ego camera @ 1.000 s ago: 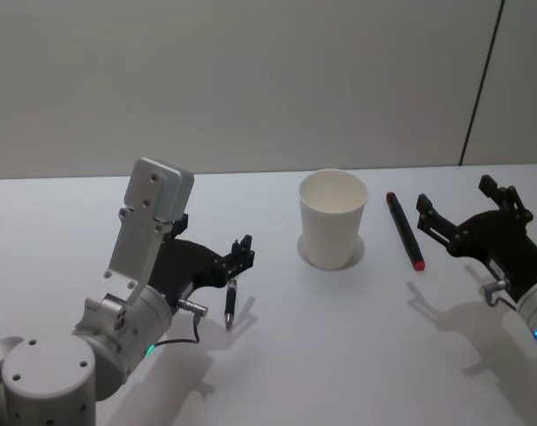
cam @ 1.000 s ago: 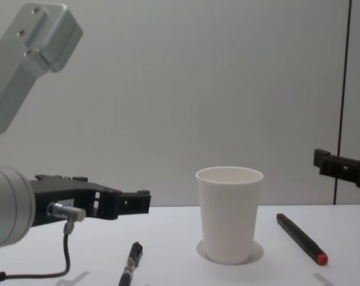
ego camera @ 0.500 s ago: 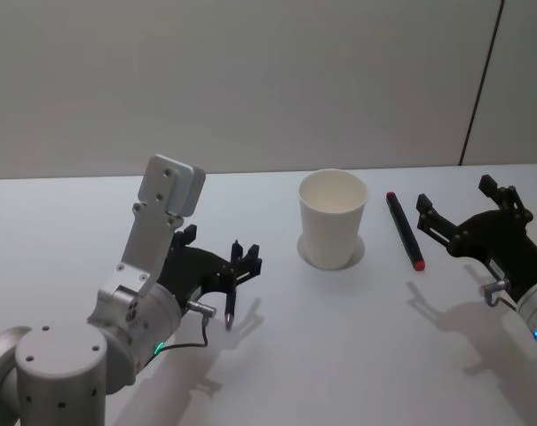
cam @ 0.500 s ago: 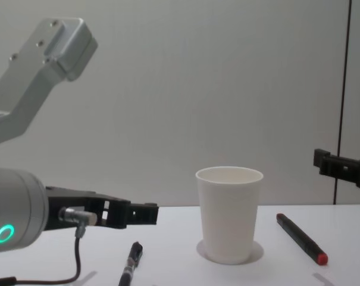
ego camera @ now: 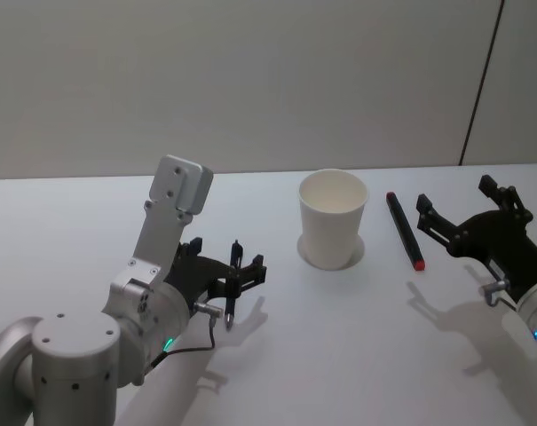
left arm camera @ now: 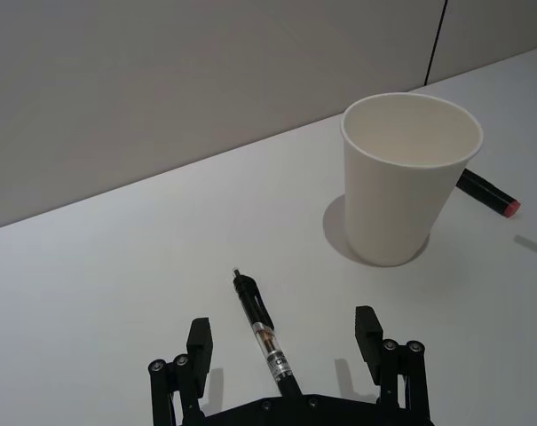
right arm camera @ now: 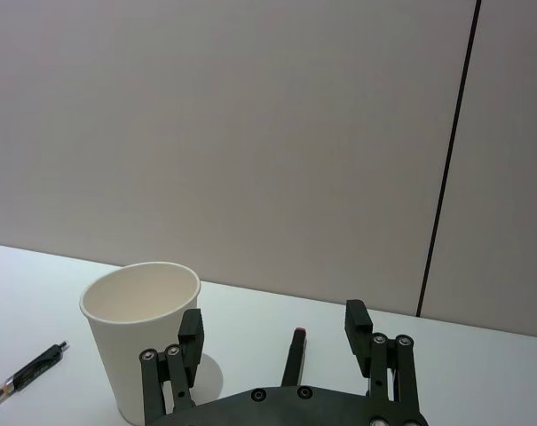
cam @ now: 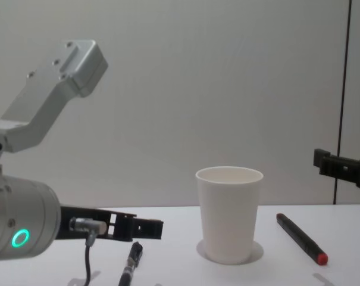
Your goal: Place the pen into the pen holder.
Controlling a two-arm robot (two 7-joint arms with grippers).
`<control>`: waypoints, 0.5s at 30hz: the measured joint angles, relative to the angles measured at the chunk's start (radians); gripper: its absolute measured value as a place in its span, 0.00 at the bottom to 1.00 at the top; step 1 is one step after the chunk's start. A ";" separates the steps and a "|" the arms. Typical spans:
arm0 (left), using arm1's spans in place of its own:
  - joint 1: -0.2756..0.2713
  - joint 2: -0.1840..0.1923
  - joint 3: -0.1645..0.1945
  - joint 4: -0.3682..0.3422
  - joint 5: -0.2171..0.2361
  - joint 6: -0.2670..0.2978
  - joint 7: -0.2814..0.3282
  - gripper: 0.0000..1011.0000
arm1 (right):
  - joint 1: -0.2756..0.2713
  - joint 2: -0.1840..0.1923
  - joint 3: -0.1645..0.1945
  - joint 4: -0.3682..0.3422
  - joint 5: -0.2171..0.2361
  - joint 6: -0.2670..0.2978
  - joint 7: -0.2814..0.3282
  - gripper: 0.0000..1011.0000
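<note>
A black pen (ego camera: pixel 232 288) with a clear barrel lies on the white table, left of the pen holder (ego camera: pixel 333 216), a white paper cup standing upright. My left gripper (ego camera: pixel 232 271) is open, just above the table, with one finger on each side of the pen (left arm camera: pixel 263 328). The left wrist view shows the pen running between the fingers (left arm camera: pixel 367 327) toward the wall. In the chest view the gripper (cam: pixel 145 227) hangs slightly above the pen (cam: pixel 132 261). My right gripper (ego camera: pixel 455 202) is open and idle, right of the cup.
A black marker with a red end (ego camera: pixel 405 230) lies on the table between the cup and my right gripper, also seen as the marker (cam: pixel 301 238) in the chest view. A grey wall runs behind the table's far edge.
My left gripper has moved forward and lower over the pen, so its open fingers now straddle it. The right arm, cup and marker have not moved.
</note>
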 joint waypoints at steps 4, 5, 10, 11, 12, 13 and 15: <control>-0.005 -0.013 0.000 0.009 -0.003 0.021 0.010 0.99 | 0.000 0.000 0.000 0.000 0.000 0.000 0.000 0.99; -0.006 -0.015 0.000 0.011 -0.003 0.026 0.012 0.99 | 0.000 0.000 0.000 0.000 0.000 0.000 0.000 0.99; -0.012 -0.033 0.002 0.024 -0.003 0.051 0.023 0.99 | 0.000 0.000 0.000 0.000 0.000 0.000 0.000 0.99; -0.014 -0.035 0.003 0.026 -0.002 0.056 0.024 0.99 | 0.000 0.000 0.000 0.000 0.000 0.000 0.000 0.99; -0.014 -0.037 0.003 0.027 -0.001 0.059 0.025 0.99 | 0.000 0.000 0.000 0.000 0.000 0.000 0.000 0.99; -0.017 -0.043 0.004 0.031 0.002 0.068 0.028 0.99 | 0.000 0.000 0.000 0.000 0.000 0.000 0.000 0.99; -0.020 -0.049 0.005 0.037 0.005 0.079 0.032 0.99 | 0.000 0.000 0.000 0.000 0.000 0.000 0.000 0.99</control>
